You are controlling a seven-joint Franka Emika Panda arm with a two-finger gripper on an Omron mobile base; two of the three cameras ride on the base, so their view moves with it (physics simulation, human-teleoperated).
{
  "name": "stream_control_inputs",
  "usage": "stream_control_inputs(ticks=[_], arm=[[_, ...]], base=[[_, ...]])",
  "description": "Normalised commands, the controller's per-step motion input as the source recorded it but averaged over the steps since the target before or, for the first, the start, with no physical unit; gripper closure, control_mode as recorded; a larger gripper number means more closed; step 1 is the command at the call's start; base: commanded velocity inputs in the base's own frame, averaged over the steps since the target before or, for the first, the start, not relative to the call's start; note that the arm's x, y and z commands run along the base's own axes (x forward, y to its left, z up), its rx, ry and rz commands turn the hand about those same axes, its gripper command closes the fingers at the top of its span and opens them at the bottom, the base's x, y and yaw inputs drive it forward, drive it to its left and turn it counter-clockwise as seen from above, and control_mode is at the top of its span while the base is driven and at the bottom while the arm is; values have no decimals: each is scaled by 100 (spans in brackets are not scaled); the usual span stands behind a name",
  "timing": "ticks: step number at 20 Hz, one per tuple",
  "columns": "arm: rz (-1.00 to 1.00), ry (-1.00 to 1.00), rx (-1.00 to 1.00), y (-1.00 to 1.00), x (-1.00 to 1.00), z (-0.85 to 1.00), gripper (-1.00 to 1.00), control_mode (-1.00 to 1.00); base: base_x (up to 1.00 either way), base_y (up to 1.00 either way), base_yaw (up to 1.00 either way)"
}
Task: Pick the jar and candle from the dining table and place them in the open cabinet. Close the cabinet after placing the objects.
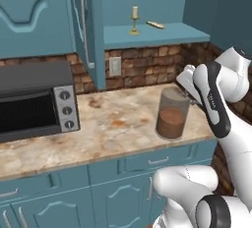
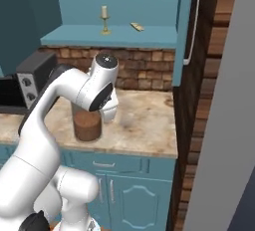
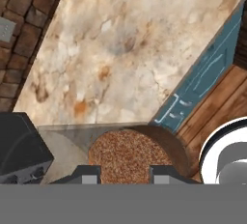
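Reaching for the jar (image 1: 172, 116) at centre right of the left base view, your gripper (image 3: 124, 172) is about to close on its sides so it can be raised to the cabinet shelf (image 1: 157, 36), where the candle (image 1: 134, 19) already stands at upper centre.

Jar (image 2: 87, 124) half hidden behind the arm — toaster oven (image 1: 34, 99) cut off.

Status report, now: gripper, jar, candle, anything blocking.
Gripper not yet shut on jar, jar on the counter. Candle upright on cabinet shelf, a brown stick beside it. Cabinet door open; path up looks unobstructed.
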Motion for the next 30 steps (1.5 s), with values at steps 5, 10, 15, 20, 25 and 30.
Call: stream_control_inputs(ticks=[5, 10, 15, 20, 25, 30], arm=[[0, 0, 0, 0, 0, 0, 100, 100], [0, 0, 0, 0, 0, 0, 100, 100], [0, 0, 0, 0, 0, 0, 100, 100], [0, 0, 0, 0, 0, 0, 100, 100], [0, 0, 0, 1, 0, 0, 100, -100], [-11, 0, 2, 9, 0, 10, 100, -100]], base=[[62, -15, 5], [31, -2, 1], [2, -1, 0], [0, 0, 0], [0, 0, 0], [0, 0, 0]])
